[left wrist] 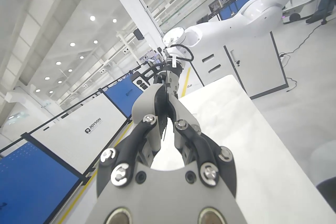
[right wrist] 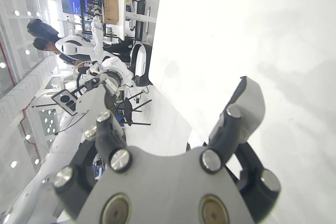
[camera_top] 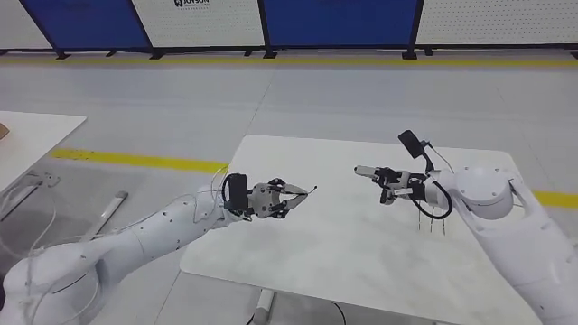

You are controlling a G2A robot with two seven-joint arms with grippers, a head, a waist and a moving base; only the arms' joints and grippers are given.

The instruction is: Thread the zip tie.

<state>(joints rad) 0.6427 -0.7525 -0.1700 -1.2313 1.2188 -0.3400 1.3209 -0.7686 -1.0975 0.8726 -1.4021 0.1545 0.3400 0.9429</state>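
One thin black plastic zip tie [camera_top: 309,190], pinched in the left pincer [camera_top: 291,195] above the left half of the white rectangular bench [camera_top: 361,262]. Long axis running left to right, about level with the bench top. Free end sticking out past the pincer tips and pointing right, straight toward the right pincer [camera_top: 372,179], but stopping short of it, the two apart. Head or tail at that right-pointing end: too small to tell.

From the left wrist: ribbed black strip of the zip tie [left wrist: 164,128] sandwiched between the two black pads [left wrist: 158,107], left pincer [left wrist: 164,93] narrowed right down onto it. A short length trailing back behind the pads toward the wrist. Farther off, beyond the tips, right pincer [left wrist: 170,80] roughly in line with the strip, bench [left wrist: 236,117] underneath.

Right pincer [right wrist: 170,83] spread wide in its own wrist view, grey fingers [right wrist: 248,96] far apart, bench [right wrist: 236,12] beneath. In the top view, held above the right half of the bench, facing left, about as far from the near edge as the left pincer.

On the far side: grey floor [camera_top: 271,99] crossed by a yellow line [camera_top: 135,158], then a row of blue and white perforated panels [camera_top: 339,4]. At the left edge, corner of a second white table [camera_top: 36,135].
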